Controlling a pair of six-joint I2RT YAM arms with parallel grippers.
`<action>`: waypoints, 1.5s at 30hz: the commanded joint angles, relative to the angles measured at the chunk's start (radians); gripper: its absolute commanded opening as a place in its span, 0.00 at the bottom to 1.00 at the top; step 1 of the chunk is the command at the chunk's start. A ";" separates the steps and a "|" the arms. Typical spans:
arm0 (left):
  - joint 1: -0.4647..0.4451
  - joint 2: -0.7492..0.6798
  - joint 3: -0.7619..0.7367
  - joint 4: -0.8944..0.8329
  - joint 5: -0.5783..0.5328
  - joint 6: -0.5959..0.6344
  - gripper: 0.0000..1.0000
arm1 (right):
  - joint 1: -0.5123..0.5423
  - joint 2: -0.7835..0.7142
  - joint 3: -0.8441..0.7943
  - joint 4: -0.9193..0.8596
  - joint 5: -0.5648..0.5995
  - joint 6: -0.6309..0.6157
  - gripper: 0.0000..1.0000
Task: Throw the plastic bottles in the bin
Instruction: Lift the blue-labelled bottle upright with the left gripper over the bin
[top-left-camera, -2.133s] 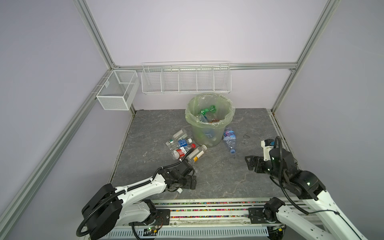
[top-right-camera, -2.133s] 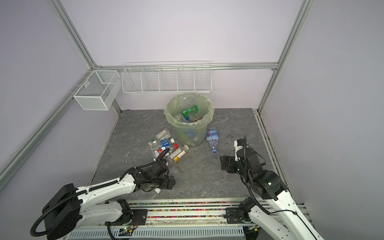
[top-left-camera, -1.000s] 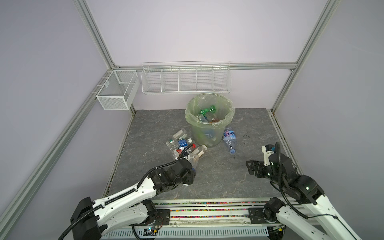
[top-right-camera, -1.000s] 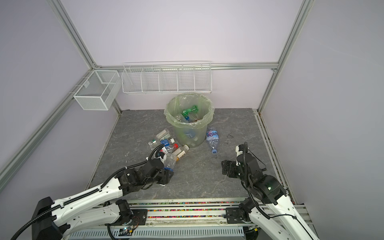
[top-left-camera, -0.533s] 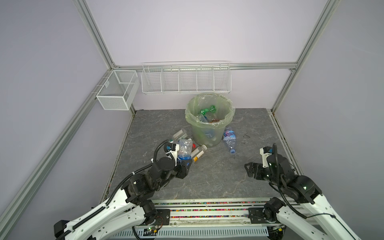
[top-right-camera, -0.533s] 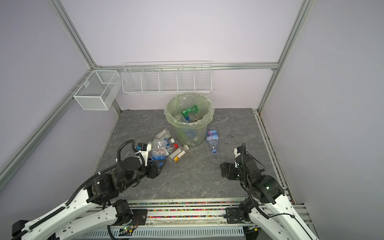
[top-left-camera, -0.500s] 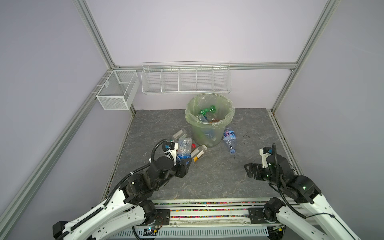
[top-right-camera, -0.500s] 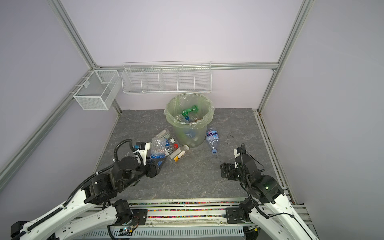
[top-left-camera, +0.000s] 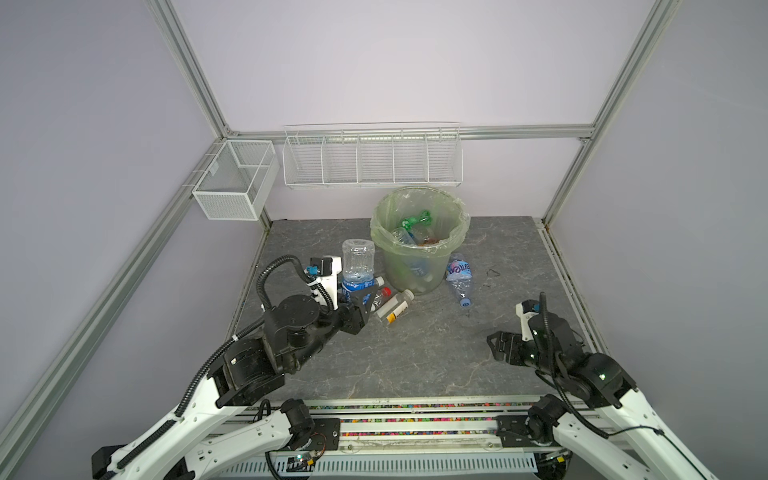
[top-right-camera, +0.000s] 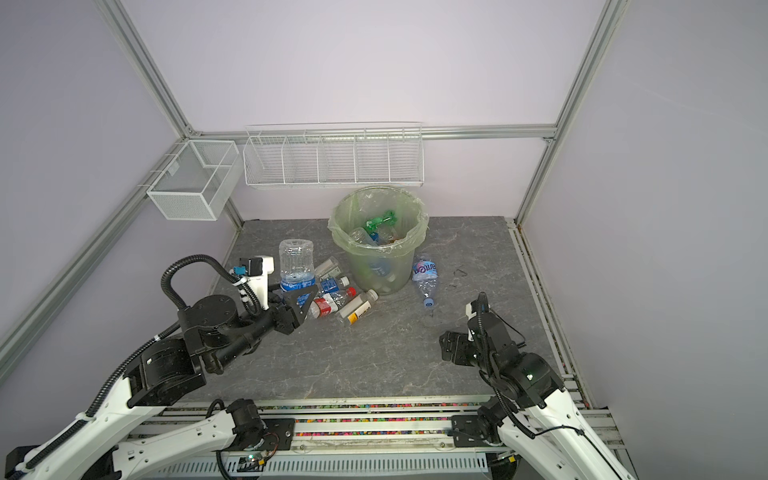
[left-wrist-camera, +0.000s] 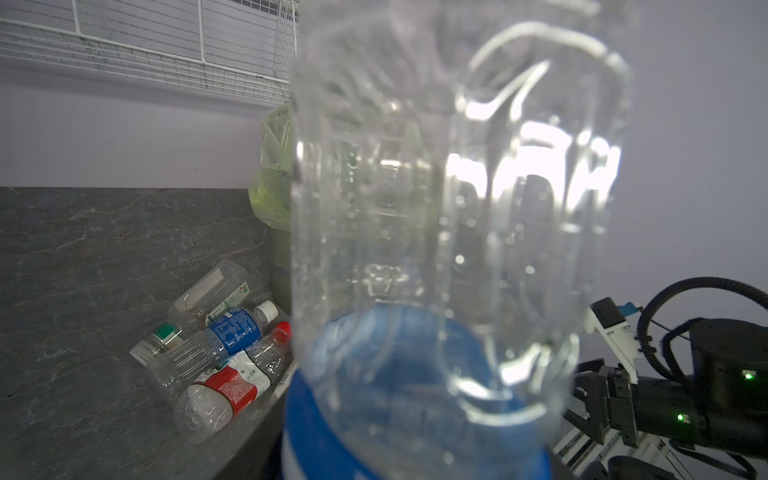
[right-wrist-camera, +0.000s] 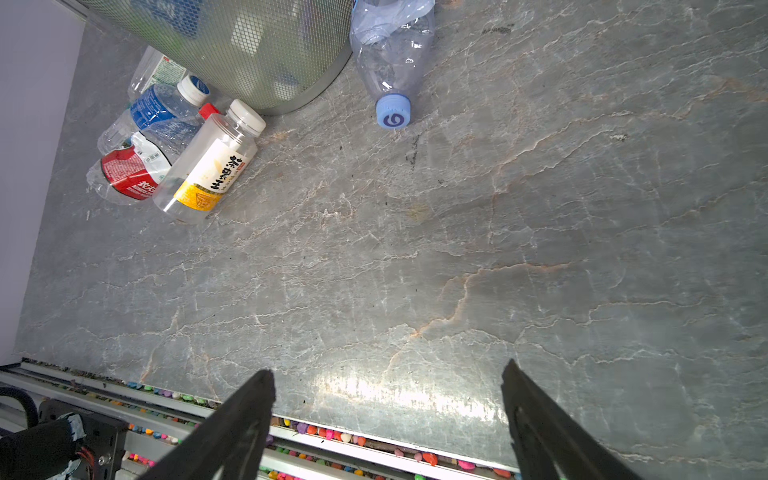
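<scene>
— What does the left gripper (top-left-camera: 358, 293) hold?
— It clamps a clear bottle (top-left-camera: 358, 259), blue label, base up, raised just left of the bin (top-left-camera: 409, 270).
— And the right gripper (top-left-camera: 496, 347)?
— Spread wide, empty, above the table (top-left-camera: 415, 357).

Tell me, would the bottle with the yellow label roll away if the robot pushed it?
Probably, if pushed from the side: the yellow-label bottle lies on its side on the flat table and looks round. It seems empty, so likely light. Its smooth walls suggest it is stiffer than the crumpled red-label bottle beside it.
</scene>
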 joint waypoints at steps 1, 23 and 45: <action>-0.005 0.020 0.048 0.032 -0.023 0.068 0.30 | -0.003 -0.016 -0.020 0.002 -0.022 0.027 0.88; -0.004 0.206 0.262 0.138 0.008 0.180 0.30 | -0.003 -0.084 -0.054 -0.015 -0.048 0.053 0.88; 0.067 0.459 0.321 0.530 0.170 0.257 0.29 | -0.002 -0.090 -0.073 -0.002 -0.054 0.055 0.88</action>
